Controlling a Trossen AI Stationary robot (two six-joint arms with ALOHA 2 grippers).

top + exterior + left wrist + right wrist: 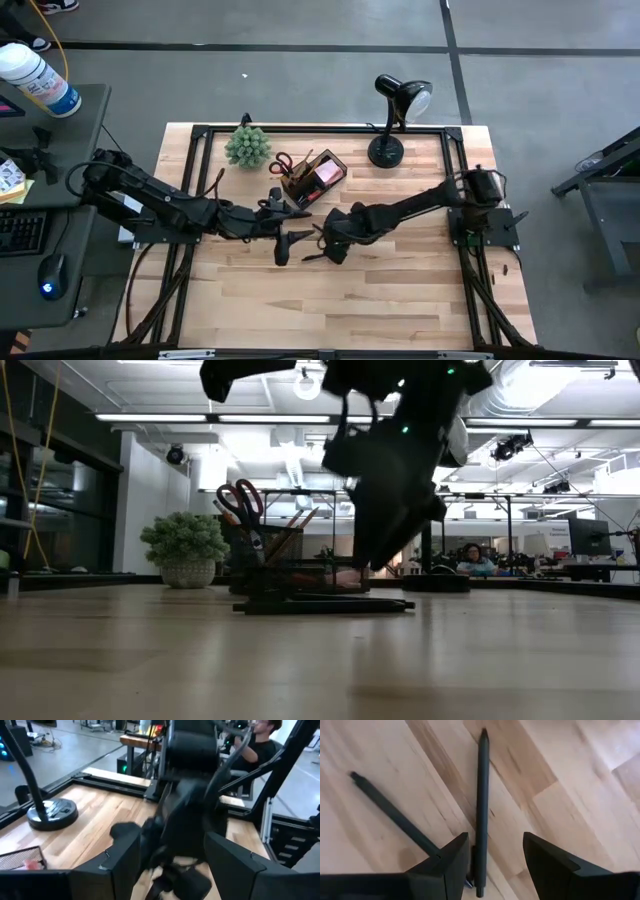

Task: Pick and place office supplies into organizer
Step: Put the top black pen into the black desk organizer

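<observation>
Two black pens lie flat on the wooden table, one (481, 805) running between my right gripper's open fingers and the other (390, 810) passing under one finger; both pens also show in the low view (320, 603). My right gripper (495, 865) points down just above the table at mid-table (325, 248); its fingers stand on either side of the first pen's near end without touching it. My left gripper (172, 870) is open and empty close beside it (298, 222). The black organizer (315, 175) stands behind, with red-handled scissors (240, 500), orange pencils and a pink pad in it.
A small green plant (247, 147) stands left of the organizer and a black desk lamp (390, 120) right of it, at the table's far edge. The lamp's round base shows in the left wrist view (52, 812). Bare wood lies toward the near edge.
</observation>
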